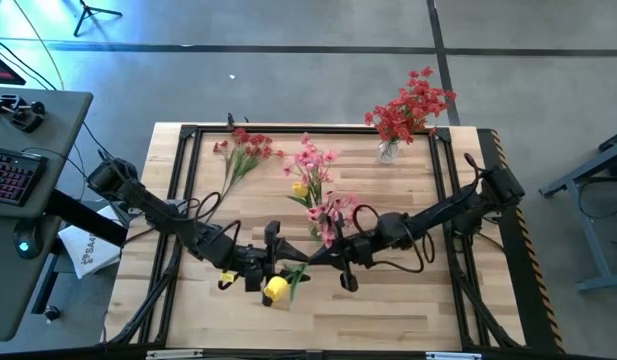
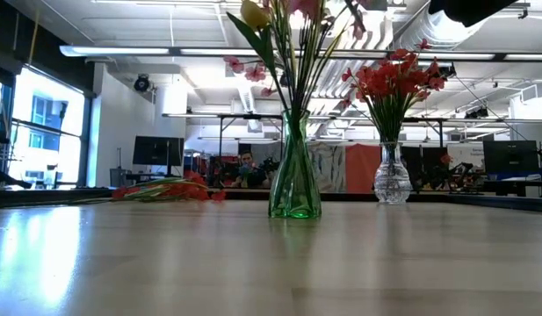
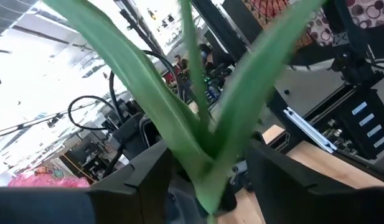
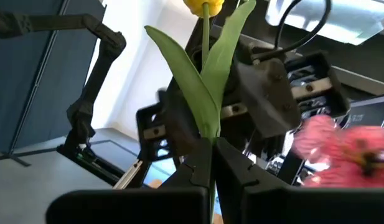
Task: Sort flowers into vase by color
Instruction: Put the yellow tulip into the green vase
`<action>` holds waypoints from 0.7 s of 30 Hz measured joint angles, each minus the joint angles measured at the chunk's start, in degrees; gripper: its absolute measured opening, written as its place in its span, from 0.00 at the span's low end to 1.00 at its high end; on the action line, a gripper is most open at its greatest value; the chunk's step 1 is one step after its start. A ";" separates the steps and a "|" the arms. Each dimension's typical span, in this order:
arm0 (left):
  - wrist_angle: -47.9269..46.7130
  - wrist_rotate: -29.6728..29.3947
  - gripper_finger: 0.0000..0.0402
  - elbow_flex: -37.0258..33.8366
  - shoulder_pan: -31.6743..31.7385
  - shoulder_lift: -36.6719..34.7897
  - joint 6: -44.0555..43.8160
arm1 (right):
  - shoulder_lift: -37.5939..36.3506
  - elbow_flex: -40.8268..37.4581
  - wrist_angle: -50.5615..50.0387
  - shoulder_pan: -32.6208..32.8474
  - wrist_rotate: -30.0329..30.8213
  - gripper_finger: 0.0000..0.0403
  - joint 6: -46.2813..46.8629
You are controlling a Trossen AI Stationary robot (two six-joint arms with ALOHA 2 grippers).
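A yellow tulip (image 1: pixel 276 288) with long green leaves (image 4: pixel 198 87) hangs in the air between both grippers, above the table's near middle. My right gripper (image 4: pixel 211 168) is shut on its stem. My left gripper (image 3: pixel 207 180) is open, one finger on each side of the leaf base (image 3: pixel 204 155), and I cannot tell if it touches. A green vase (image 2: pixel 294 180) holds pink blooms and one yellow bloom (image 1: pixel 300 188). A clear vase (image 2: pixel 392 180) holds red flowers (image 1: pixel 413 105). Loose red stems (image 1: pixel 243 152) lie flat on the table's far left. My right gripper pinches the tulip's stem just below the leaf base (image 4: pixel 208 135) between its two fingers (image 4: pixel 195 165). It comes roughly level from the table's right, pointing across the stem. The flower is lifted clear of the table, with its bloom (image 4: pixel 203 6) pointing upward.
The green vase (image 1: pixel 318 225) stands just beyond the two grippers, and its pink blooms overhang the right arm (image 1: pixel 428 215). A black frame (image 1: pixel 188 135) runs around the table top. A desk with a keyboard (image 1: pixel 13 175) stands left of the table. Bare wood (image 1: pixel 408 310) lies near the front edge.
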 joint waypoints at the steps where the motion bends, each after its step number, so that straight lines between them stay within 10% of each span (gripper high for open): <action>1: 0.13 0.00 0.45 0.00 0.00 0.00 -0.02 | 0.00 0.00 -0.25 0.01 -0.01 0.00 0.00; 12: -3.20 -3.93 0.07 1.78 -3.40 0.07 -0.68 | 0.00 0.02 -1.83 0.09 -0.45 0.00 -0.01; 21: -33.16 -20.87 0.02 14.70 -8.69 -0.07 -10.25 | -6.86 0.00 -15.74 0.81 2.77 0.21 3.93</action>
